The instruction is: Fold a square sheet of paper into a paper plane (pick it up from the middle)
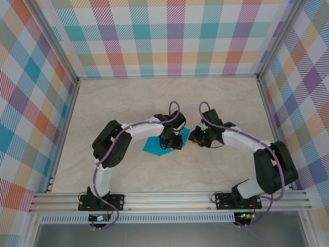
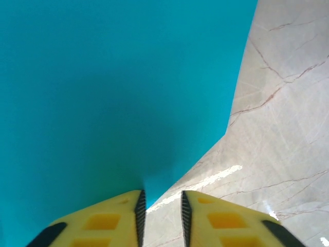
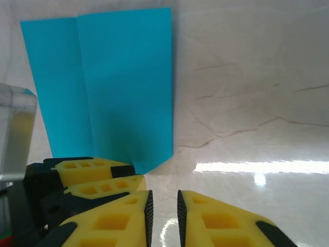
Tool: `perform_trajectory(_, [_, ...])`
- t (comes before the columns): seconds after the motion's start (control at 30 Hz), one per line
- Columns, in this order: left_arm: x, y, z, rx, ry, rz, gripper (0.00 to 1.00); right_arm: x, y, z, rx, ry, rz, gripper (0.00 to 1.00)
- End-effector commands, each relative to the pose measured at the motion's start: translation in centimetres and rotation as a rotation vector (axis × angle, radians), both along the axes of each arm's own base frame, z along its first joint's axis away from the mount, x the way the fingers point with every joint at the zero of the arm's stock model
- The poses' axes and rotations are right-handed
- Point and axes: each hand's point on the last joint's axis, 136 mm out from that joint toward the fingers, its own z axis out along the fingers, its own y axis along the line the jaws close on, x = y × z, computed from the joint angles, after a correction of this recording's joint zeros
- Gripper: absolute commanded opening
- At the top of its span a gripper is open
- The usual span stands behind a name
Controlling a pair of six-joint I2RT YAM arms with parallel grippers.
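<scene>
At the middle of the table [image 1: 128, 103], the square sheet of paper [image 1: 154, 145] lies flat, with one crease line running across it. Both grippers crowd the side nearer your right arm.

Your left gripper [image 2: 162, 198] sits over the sheet's edge with its jaws barely ajar. A slit of bare table shows between them, so I judge nothing is pinched. Your right gripper [image 3: 163, 198] is likewise almost closed and empty, over bare table just beside the sheet's near corner.

Watch three things from here:

- **Missed grip:** the right fingers are off the paper, so closing there catches nothing. You would have to shift across the edge first.
- **Skidding:** the sheet is thin and flat on a glossy surface, so a finger pushing sideways is likely to skid it or buckle it rather than lift it. That would throw the next fold off the existing crease.
- **Collision:** the two grippers are very near each other. A careless sweep by either could knock the other, or drag the sheet out from under it.
</scene>
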Motion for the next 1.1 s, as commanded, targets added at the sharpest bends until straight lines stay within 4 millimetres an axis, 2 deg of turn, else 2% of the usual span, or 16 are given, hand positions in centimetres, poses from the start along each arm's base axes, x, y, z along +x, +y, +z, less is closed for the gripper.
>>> perform_trajectory(0.0, [0.1,0.7,0.9,-0.016,0.007,0.03,0.21,1.5,3.0,1.1,0.076,-0.029,0.048,0.14])
perform_trajectory(0.2, [0.4,1.1,1.0,-0.019,0.008,0.052,0.16,2.2,5.1,-1.0,0.083,0.023,0.082,0.06])
perform_trajectory(0.47, [0.9,0.9,2.7,-0.12,0.02,0.094,0.15,1.9,4.8,-4.1,0.024,0.097,0.08,0.04])
perform_trajectory(0.57, [1.5,1.7,3.6,-0.145,0.01,0.14,0.17,1.6,4.4,-5.0,-0.005,0.121,0.077,0.03])
perform_trajectory(0.63, [2.2,3.2,4.1,-0.131,-0.017,0.182,0.23,1.4,4.0,-5.4,-0.025,0.129,0.077,0.03])
perform_trajectory(0.7, [3.1,5.6,4.2,-0.092,-0.041,0.254,0.33,1.3,3.7,-5.6,-0.046,0.134,0.076,0.03])
perform_trajectory(0.8, [4.0,10.6,3.5,0.0,-0.05,0.408,0.52,1.1,3.3,-5.8,-0.065,0.135,0.076,0.03])
perform_trajectory(0.9, [3.7,13.8,2.8,0.027,-0.025,0.519,0.72,1.0,3.2,-5.9,-0.074,0.139,0.08,0.03])
perform_trajectory(0.97, [3.2,14.9,2.5,0.04,-0.012,0.553,0.81,1.0,3.2,-6.0,-0.077,0.138,0.08,0.03])
perform_trajectory(1.07, [2.5,15.2,1.8,0.06,0.016,0.556,0.87,1.0,3.1,-6.0,-0.079,0.14,0.078,0.03])
